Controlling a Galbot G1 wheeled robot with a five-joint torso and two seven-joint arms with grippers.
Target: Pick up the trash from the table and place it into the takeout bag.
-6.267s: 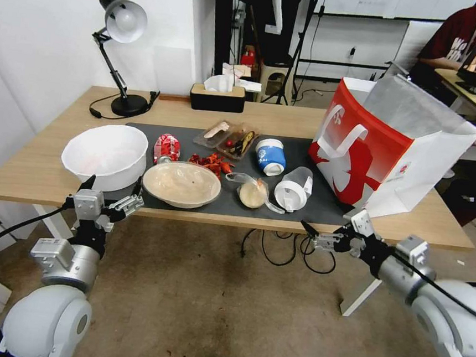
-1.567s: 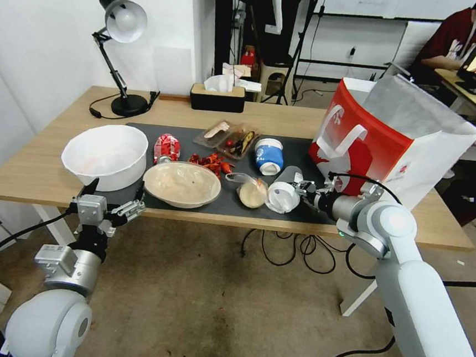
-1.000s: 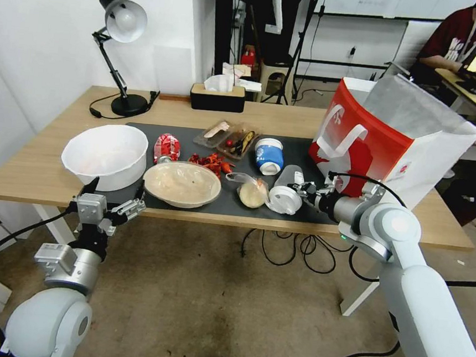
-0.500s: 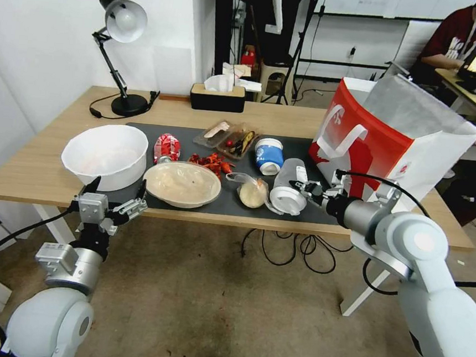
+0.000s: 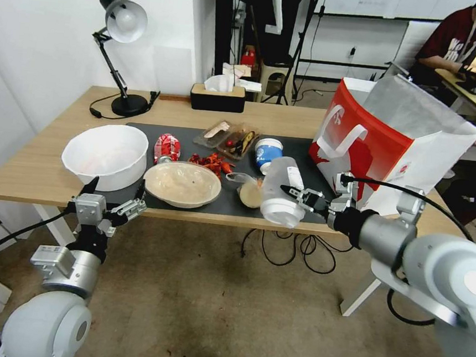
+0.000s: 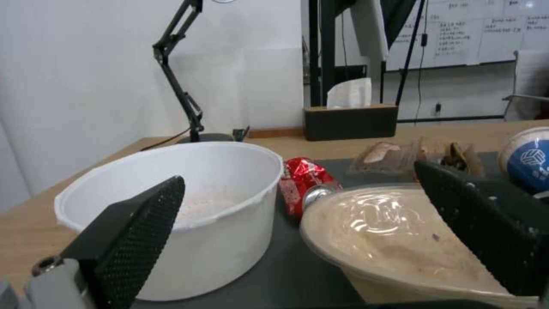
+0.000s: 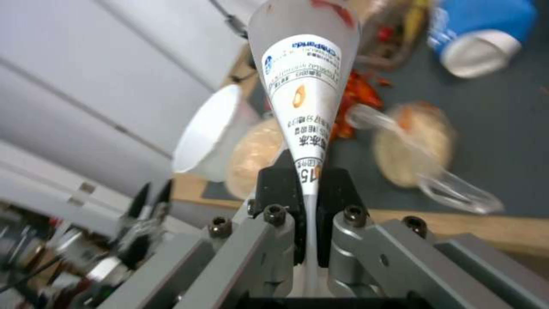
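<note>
- Right gripper (image 5: 297,195), centre-right of the head view: its jaws pinch the flattened wall of the clear lidded cup (image 5: 279,190). Half a second earlier the cup lay on the dark grey mat (image 5: 313,204); it now hangs tilted above the mat's front edge, white lid lowest.
- In the right wrist view the two black pads (image 7: 279,189) squeeze the cup's labelled side (image 7: 305,107) flat between them.
- Left gripper (image 5: 108,203), lower left of the head view: jaws spread wide, in front of the table (image 5: 38,175) edge, unchanged from the earlier frames.
- Left wrist view: large white bowl (image 6: 171,206) holding only a faint residue; just beside it the shallow beige bowl (image 6: 394,240) under a clear film; the crushed red can (image 6: 303,184) lies between and behind them.
- Blue-white tub (image 5: 265,152) lies on its side at mid-mat; the clear bag with bun (image 5: 249,190) lies just left of the lifted cup.
- Takeout bag (image 5: 373,151), upper right of the head view: upright on the table, mouth open, grey-white lining visible, contents cannot be told.
</note>
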